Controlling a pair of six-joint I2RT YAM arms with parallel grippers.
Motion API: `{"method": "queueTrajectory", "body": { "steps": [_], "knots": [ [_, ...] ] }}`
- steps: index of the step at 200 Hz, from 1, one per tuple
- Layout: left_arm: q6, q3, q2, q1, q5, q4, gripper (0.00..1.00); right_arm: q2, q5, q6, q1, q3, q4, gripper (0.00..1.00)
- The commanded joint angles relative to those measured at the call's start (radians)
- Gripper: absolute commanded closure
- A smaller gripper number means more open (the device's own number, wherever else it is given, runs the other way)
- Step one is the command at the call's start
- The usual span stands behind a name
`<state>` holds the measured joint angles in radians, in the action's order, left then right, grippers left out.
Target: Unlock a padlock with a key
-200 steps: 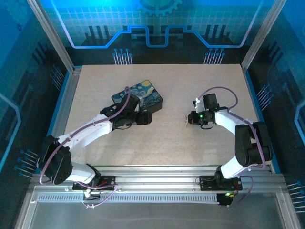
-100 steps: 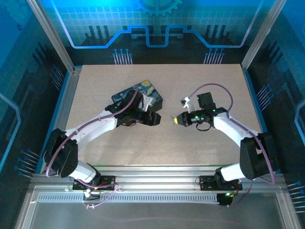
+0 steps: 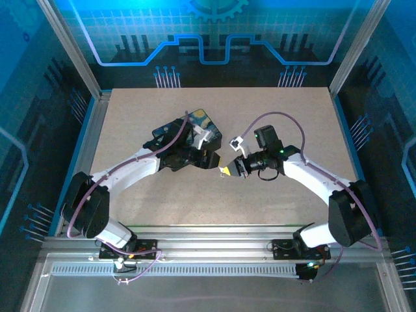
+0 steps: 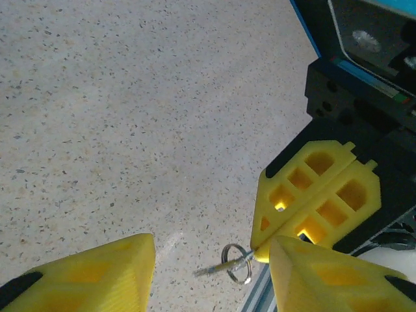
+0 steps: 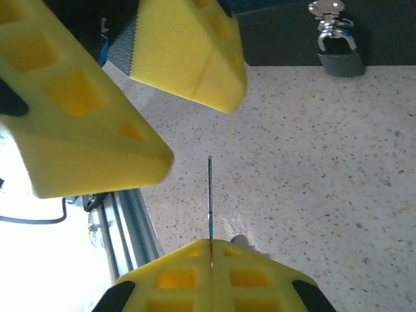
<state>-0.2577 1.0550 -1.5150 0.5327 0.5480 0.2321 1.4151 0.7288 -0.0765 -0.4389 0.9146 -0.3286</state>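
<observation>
Atop the right wrist view, padlock [image 5: 337, 47]; right gripper [image 5: 211, 246] tight on key [image 5: 210, 195], left gripper [image 4: 209, 244] agape, empty.

On the table [image 3: 273, 110] the tin [image 3: 203, 121] lies left of centre, behind the left gripper [image 3: 216, 160]. The right gripper [image 3: 229, 169] faces it from the right, and the key [image 5: 209, 195] juts from it between the left fingers. The padlock [image 5: 338, 40] hangs from the tin's latch beyond the key
</observation>
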Motion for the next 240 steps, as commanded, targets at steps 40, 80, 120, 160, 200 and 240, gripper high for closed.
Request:
{"method": "queueTrajectory", "body": {
  "steps": [40,80,120,160,200,240],
  "knots": [
    [0.02,-0.019,-0.007,-0.019,0.072,-0.046,0.59,0.04,0.04,0.004,-0.035,0.051,0.01,1.0],
    [0.037,-0.029,-0.004,-0.017,0.109,-0.032,0.65,0.061,0.038,-0.003,-0.038,0.064,0.02,1.0],
    [0.037,-0.055,0.016,-0.048,0.102,-0.027,0.64,0.061,0.037,0.004,-0.037,0.063,0.02,1.0],
    [0.031,-0.077,0.034,-0.074,0.138,-0.046,0.65,0.068,0.037,0.001,-0.038,0.07,0.022,1.0],
    [0.014,-0.094,0.033,-0.074,0.203,-0.082,0.65,0.077,0.04,0.001,-0.041,0.082,0.023,1.0],
    [0.009,-0.098,0.029,-0.074,0.215,-0.088,0.7,0.087,0.035,0.002,-0.042,0.087,0.021,1.0]
  ]
}}
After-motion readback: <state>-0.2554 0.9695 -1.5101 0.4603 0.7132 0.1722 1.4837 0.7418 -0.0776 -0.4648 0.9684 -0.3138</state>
